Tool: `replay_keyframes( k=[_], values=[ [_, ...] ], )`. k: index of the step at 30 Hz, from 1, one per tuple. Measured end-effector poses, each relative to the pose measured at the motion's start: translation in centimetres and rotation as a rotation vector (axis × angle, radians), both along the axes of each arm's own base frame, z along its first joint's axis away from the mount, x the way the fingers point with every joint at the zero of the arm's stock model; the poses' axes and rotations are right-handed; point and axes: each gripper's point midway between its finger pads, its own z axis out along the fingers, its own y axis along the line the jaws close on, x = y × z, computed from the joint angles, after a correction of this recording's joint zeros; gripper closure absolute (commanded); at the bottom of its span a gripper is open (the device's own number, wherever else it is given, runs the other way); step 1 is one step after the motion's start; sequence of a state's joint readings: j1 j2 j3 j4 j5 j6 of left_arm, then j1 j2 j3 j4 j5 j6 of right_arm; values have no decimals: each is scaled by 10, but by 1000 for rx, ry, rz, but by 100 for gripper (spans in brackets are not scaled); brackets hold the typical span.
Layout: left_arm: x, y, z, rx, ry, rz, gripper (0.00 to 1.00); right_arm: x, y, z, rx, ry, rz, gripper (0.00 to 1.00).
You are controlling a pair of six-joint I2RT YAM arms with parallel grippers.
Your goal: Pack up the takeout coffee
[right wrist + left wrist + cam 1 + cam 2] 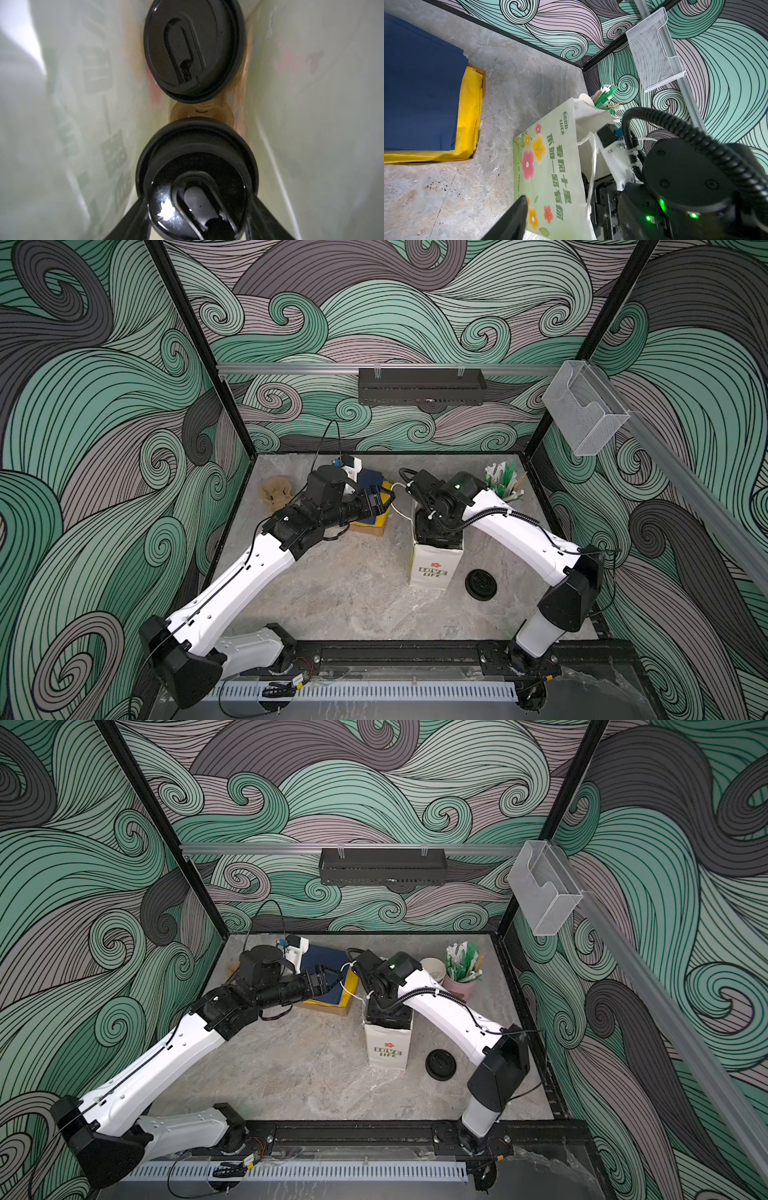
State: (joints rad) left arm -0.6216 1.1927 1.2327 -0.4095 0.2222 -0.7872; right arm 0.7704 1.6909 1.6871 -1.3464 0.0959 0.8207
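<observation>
The counter (332, 597) is carrying an upright bag (433, 568) near its middle and a box of sheets (425, 83) farther back. The right tool (196, 197) is reaching down into the bag and gripping the near cup (197, 166) just under its rim. The left tool (380, 499) is hovering over the box, by the bag's cord handle; it is mostly open, and whether its width is changing cannot be told. The far cup (193, 49) is standing just beyond the near one, also inside the bag. A loose lid (481, 583) is lying beside the bag.

Top views evenly lit, shadows soft; right wrist view was dim, bag walls (83, 124) blurred; glare lay on lower coffee cup (197, 180).
</observation>
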Motion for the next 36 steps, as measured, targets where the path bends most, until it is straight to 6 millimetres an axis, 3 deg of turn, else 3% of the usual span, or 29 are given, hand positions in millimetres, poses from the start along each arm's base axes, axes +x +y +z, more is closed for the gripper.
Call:
replay_keyframes(
  k=[27,36],
  values=[
    [2,-12,-9,-47,27,-41,96,5,-5,-23,9,34,-30,38],
    [2,-15,-4,-64,16,-50,100,5,-5,-34,2,56,-29,38]
  ],
)
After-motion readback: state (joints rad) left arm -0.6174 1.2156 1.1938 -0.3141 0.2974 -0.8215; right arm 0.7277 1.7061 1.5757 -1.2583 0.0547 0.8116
